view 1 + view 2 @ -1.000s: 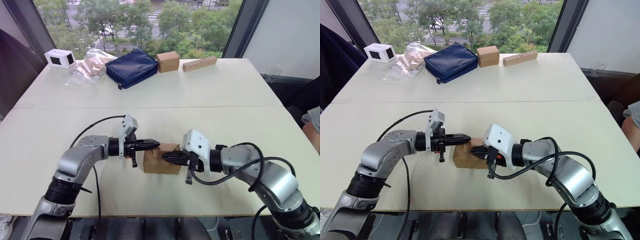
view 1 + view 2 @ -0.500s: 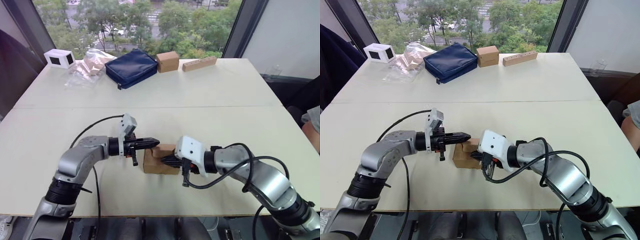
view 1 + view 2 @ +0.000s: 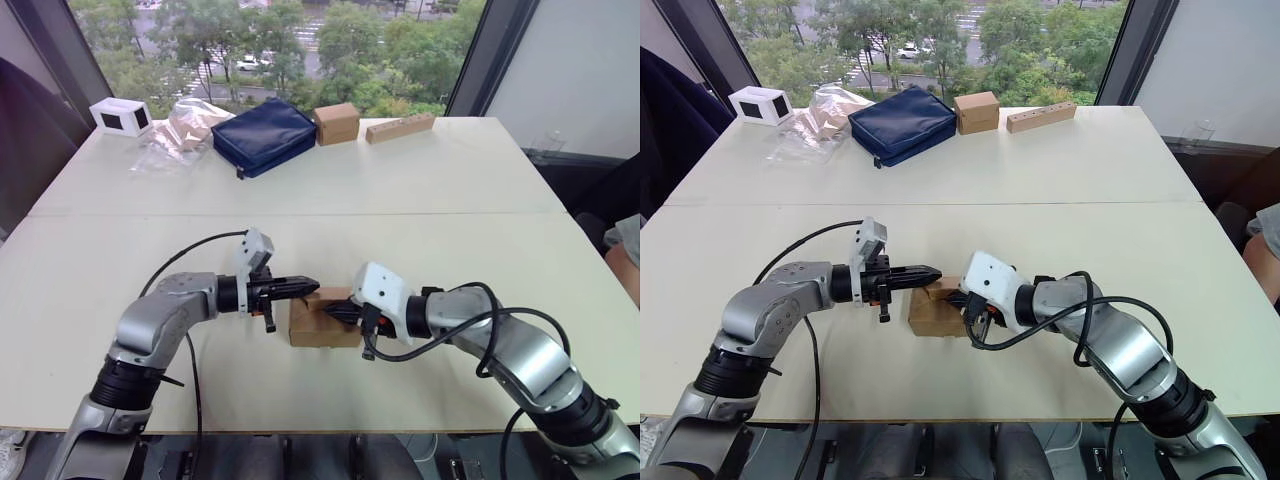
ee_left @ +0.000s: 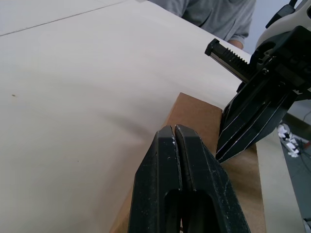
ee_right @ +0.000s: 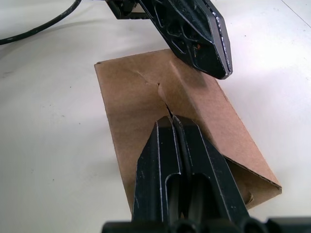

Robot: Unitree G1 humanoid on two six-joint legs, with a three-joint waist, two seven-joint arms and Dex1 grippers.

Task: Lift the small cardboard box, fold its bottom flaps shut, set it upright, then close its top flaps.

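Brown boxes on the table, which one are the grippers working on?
The small cardboard box near the table's front edge, between the left gripper and right gripper. The other brown box sits untouched at the far edge beside the navy pouch.

Both closed grippers crowd the small cardboard box (image 3: 324, 322) near the table's (image 3: 420, 200) front edge; clutter lines only the far edge.

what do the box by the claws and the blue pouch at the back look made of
The box: brown cardboard, matte, with creased folds and a small tear at the seam of its top flaps. The blue pouch: seemingly woven fabric, navy, soft and slightly puffed; the weave itself can't be made out.
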